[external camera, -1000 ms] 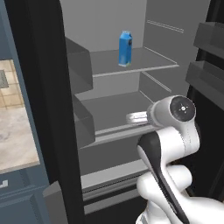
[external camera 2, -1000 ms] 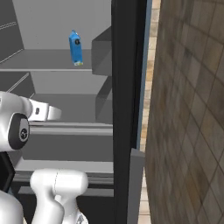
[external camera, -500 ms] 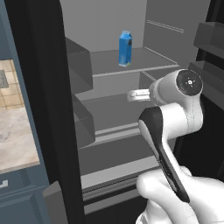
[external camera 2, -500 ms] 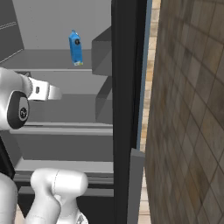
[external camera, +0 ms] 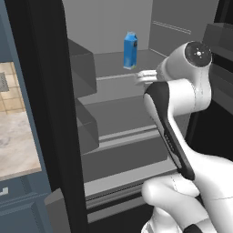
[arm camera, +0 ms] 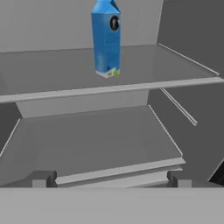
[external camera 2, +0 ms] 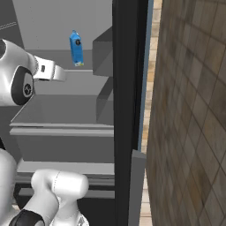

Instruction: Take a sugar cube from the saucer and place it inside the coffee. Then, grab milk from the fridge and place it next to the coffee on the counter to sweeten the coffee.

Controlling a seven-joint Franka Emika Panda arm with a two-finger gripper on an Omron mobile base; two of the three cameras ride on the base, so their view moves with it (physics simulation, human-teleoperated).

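Midway through the milk step: fridge (external camera: 41, 91) open, gripper (arm camera: 111, 178) spread wide and empty, milk carton (arm camera: 106, 37) upright on its shelf, ungrasped.

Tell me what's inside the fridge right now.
The fridge holds one milk carton, upright on an upper grey shelf. The shelf below it looks bare. The arm covers part of the right side in the left base view, and the lowest levels aren't clearly visible.
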